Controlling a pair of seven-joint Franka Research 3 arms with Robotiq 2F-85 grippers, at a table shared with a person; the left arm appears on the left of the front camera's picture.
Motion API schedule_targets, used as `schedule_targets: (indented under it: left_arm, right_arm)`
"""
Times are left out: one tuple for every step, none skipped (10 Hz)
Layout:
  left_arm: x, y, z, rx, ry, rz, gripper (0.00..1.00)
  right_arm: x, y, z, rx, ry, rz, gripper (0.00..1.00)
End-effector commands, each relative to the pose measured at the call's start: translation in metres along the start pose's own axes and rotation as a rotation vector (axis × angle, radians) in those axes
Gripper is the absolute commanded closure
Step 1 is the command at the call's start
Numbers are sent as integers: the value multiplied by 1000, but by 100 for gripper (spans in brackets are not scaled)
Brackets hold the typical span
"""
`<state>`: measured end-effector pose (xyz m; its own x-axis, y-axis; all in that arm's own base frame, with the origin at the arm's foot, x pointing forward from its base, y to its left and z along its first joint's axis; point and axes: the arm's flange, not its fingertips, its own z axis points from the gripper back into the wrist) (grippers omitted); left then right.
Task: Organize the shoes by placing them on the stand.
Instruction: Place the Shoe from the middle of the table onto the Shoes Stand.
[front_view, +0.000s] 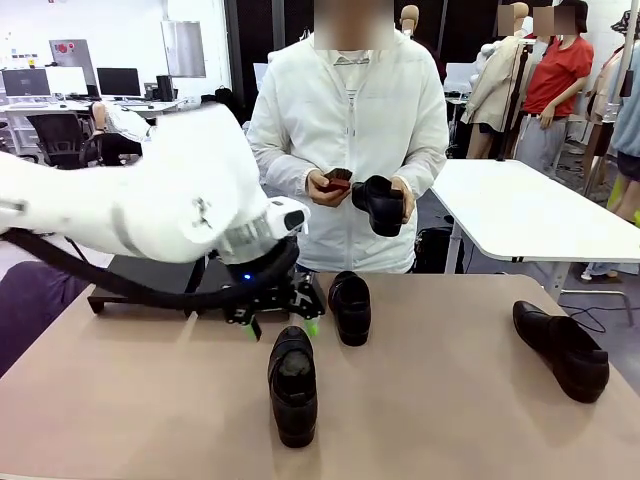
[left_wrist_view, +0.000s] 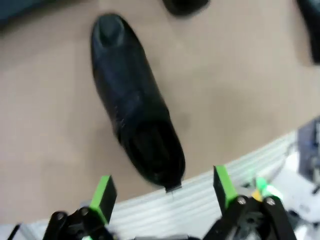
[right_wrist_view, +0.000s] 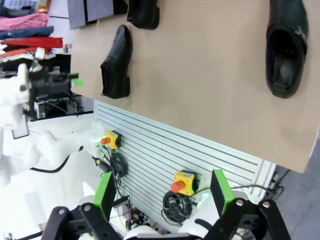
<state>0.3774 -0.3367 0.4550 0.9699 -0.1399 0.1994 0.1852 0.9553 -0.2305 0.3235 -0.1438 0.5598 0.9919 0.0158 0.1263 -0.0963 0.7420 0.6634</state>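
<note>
A black loafer (front_view: 292, 385) lies at the table's front centre, toe away from me. My left gripper (front_view: 281, 325) hangs open just behind and above it. In the left wrist view that loafer (left_wrist_view: 135, 105) stretches away from the open green pads (left_wrist_view: 102, 196), and my left gripper (left_wrist_view: 162, 192) is over its heel end without touching. A second loafer (front_view: 350, 307) lies mid-table, and a third (front_view: 562, 348) at the right. The person holds another shoe (front_view: 380, 203). The black stand (front_view: 140, 278) sits far left behind my arm. My right gripper (right_wrist_view: 162, 190) is open, off the table's near edge.
The person stands at the far edge with a small dark item (front_view: 337, 180) in the other hand. In the right wrist view, yellow stop buttons (right_wrist_view: 182, 181) and cables hang on the slatted panel (right_wrist_view: 165, 145) under the table's near edge. A white table (front_view: 530, 205) stands behind at the right.
</note>
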Motion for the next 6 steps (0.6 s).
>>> schedule_targets:
  left_arm:
    - [26, -12, -28, 26, -65, 30, 0]
    - [31, -12, -44, 33, -36, 40, 0]
    - [34, -11, -56, 13, 9, 63, 0]
    - [35, -13, -67, 11, 64, 89, 0]
    - [34, -16, -75, -2, 106, 113, 0]
    - [30, -19, -82, -12, 149, 145, 0]
  right_arm:
    - [-4, -3, 1, -4, 9, 27, 0]
    - [-4, -3, 1, -4, 9, 27, 0]
    - [-4, -3, 1, -4, 9, 27, 0]
    - [-4, -3, 1, -4, 9, 27, 0]
    - [-4, -3, 1, -4, 9, 27, 0]
    - [-4, -3, 1, -4, 9, 27, 0]
